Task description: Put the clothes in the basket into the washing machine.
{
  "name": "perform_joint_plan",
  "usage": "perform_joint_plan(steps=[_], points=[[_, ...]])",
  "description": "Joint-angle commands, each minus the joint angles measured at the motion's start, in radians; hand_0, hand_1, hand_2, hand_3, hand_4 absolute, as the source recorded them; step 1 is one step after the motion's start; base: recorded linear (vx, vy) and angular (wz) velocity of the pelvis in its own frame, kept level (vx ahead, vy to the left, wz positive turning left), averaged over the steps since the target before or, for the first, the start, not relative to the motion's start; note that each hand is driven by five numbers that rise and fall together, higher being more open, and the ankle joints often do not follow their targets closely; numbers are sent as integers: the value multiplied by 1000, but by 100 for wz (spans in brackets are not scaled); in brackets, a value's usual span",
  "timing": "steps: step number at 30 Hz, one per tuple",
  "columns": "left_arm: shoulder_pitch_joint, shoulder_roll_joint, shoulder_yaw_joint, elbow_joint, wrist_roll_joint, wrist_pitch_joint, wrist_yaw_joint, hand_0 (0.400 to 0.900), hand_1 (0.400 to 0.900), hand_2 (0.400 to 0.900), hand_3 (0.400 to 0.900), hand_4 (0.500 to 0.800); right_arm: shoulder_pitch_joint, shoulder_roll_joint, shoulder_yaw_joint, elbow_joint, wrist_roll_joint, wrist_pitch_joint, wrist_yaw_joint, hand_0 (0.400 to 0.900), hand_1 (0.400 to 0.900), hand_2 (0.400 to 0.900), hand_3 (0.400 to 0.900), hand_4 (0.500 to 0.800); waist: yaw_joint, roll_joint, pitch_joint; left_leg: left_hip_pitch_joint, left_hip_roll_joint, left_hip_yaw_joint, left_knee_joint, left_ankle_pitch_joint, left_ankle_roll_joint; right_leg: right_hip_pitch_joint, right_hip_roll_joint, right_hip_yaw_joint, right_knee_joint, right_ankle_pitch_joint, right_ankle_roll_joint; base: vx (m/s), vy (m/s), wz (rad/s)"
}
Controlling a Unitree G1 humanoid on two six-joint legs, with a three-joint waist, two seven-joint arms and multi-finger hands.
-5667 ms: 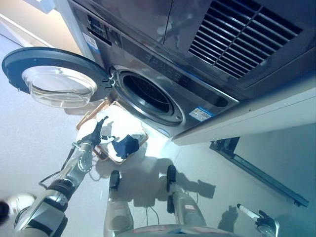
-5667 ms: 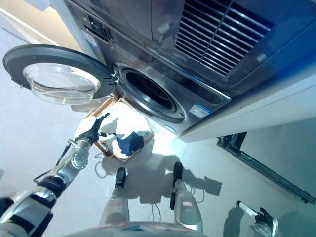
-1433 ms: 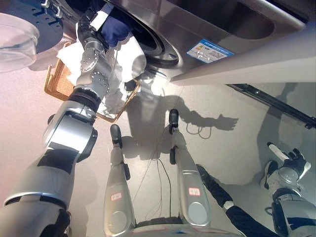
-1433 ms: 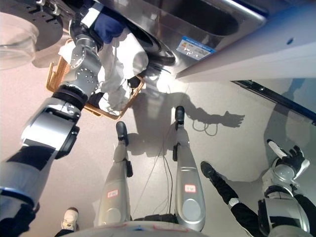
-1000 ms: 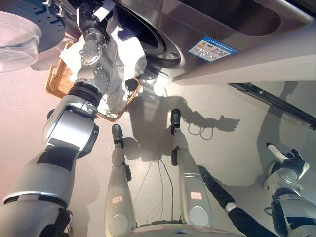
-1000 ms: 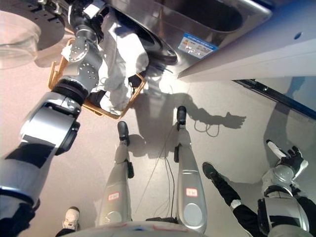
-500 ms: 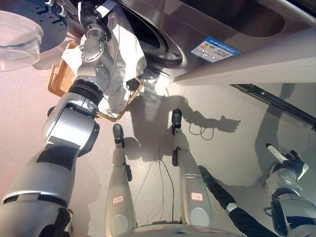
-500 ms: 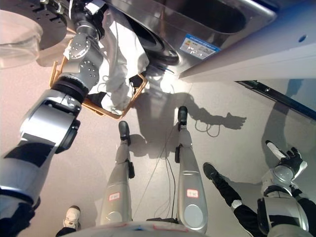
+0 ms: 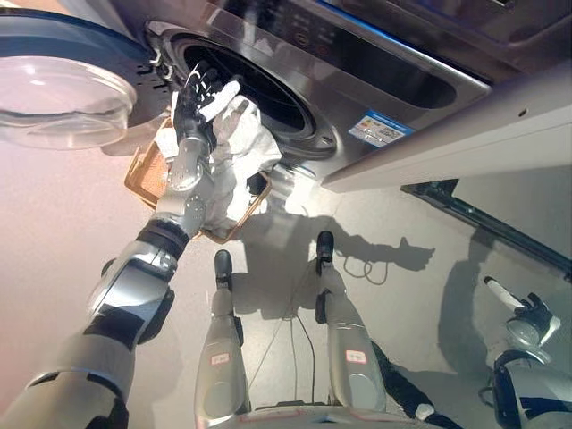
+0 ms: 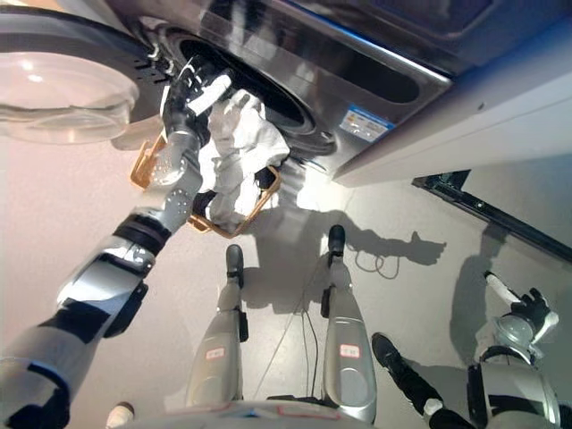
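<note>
The grey washing machine [image 9: 375, 80] stands with its round door [image 9: 63, 98] swung open to the left. My left hand [image 9: 201, 89] is raised in front of the dark drum opening [image 9: 259, 85], with its fingers spread and nothing in them. A white cloth [image 9: 239, 143] hangs from the drum's lower rim, just right of the hand, down into the wicker basket [image 9: 143, 179] on the floor below. A dark piece of cloth [image 10: 207, 201] shows in the basket under the white one. My right hand [image 9: 525, 313] is open and idle at the lower right.
A person's leg in dark trousers [image 9: 398, 389] and a shoe [image 10: 382, 350] show near the bottom, with another shoe [image 10: 116, 416] at the lower left. A black bar [image 9: 483, 228] lies on the floor along the machine's right side.
The camera has tilted up, so more of the machine shows. My left hand held a dark blue garment at the drum mouth; now its fingers are spread and that garment is out of sight.
</note>
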Motion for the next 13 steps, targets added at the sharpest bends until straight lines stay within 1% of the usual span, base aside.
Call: perform_joint_plan(steps=[1,2,3,5,7,10,13], points=[[4,21,60,-6,47,-108,-19,900,900,900,900,800,185,-35,-5,-32,-13,-41,-42,900,900,900,900,800,18,1,-99,70,-37,-7,50,-106,83,75,14,20,110,-90,39,38,22,7],[33,21,69,-16,50,-108,-21,900,900,900,900,800,194,-25,-5,-50,-15,-41,-41,900,900,900,900,800,22,-3,-101,85,-38,-8,55,-111,85,97,14,18,106,-94,40,61,6,8],[58,10,72,-22,40,-106,-29,900,900,900,900,800,203,-13,-3,-56,-13,-39,-40,900,900,900,900,800,28,-10,-106,106,-38,-12,55,-114,87,124,15,13,103,-97,39,57,9,9],[101,7,78,-31,60,-100,-32,900,900,900,900,800,215,1,0,-69,-19,-36,-36,900,900,900,900,800,36,-19,-117,137,-38,-17,49,-114,87,163,16,10,94,-102,39,68,-15,11],[122,5,80,-25,68,-92,-33,900,900,900,900,800,228,12,6,-80,-25,-33,-33,900,900,900,900,800,41,-26,-126,167,-33,-21,40,-112,87,194,17,3,87,-106,39,56,-20,10],[166,4,83,-43,80,-79,-38,900,900,900,900,800,250,31,13,-107,-35,-29,-34,900,900,900,900,800,51,-36,-140,209,-27,-29,27,-110,87,238,18,-9,77,-113,38,41,-14,13],[213,-13,94,-65,60,-74,-49,900,900,900,900,800,263,50,17,-129,-36,-23,-34,900,900,900,900,800,60,-43,-161,249,-28,-35,21,-114,89,280,16,-18,72,-118,39,38,-3,11]])
